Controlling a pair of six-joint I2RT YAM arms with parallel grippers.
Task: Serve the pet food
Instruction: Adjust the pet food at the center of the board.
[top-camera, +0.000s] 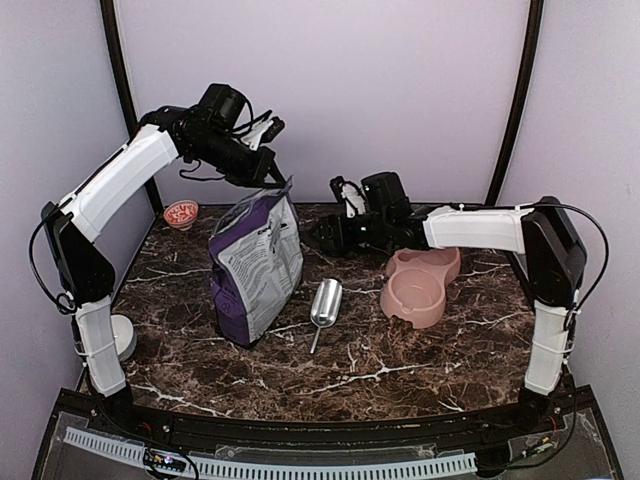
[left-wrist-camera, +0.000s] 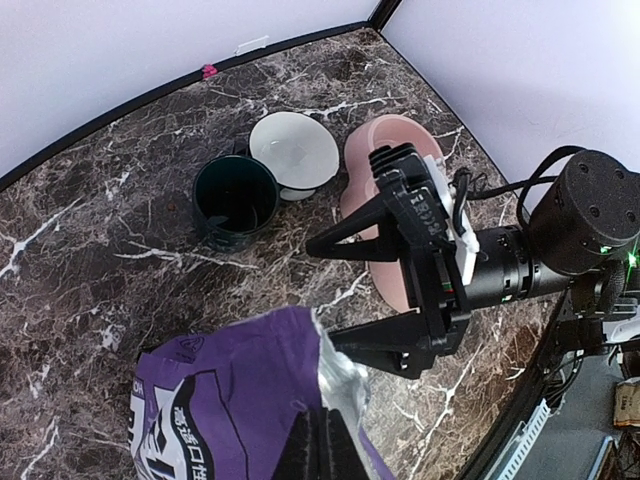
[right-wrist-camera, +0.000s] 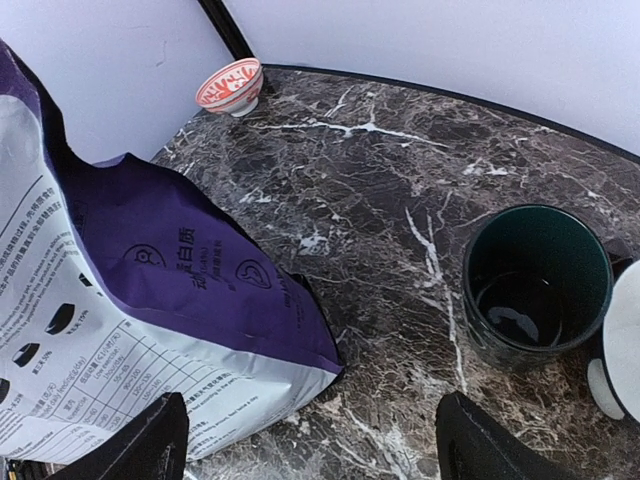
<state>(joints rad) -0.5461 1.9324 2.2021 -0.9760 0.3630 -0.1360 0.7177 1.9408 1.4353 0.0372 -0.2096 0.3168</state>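
Left end effector (left-wrist-camera: 320, 442) pinches the crinkled top of the purple-and-grey printed bag (top-camera: 257, 265) mid-frame; right end effector (right-wrist-camera: 310, 450) gapes wide. Glossy pink double bowl (top-camera: 420, 288) lies empty; kibble pellets are hidden.

Beside the glossy plastic-film bag (top-camera: 257, 265), a shiny metal scoop (top-camera: 326, 300) and a smooth glossy pink plastic double bowl (top-camera: 428, 316) rest on the polished marble-look table (top-camera: 400, 370).

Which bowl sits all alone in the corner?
The little red-patterned bowl, at the far left corner. The white bowl and pink double bowl sit together on the right.
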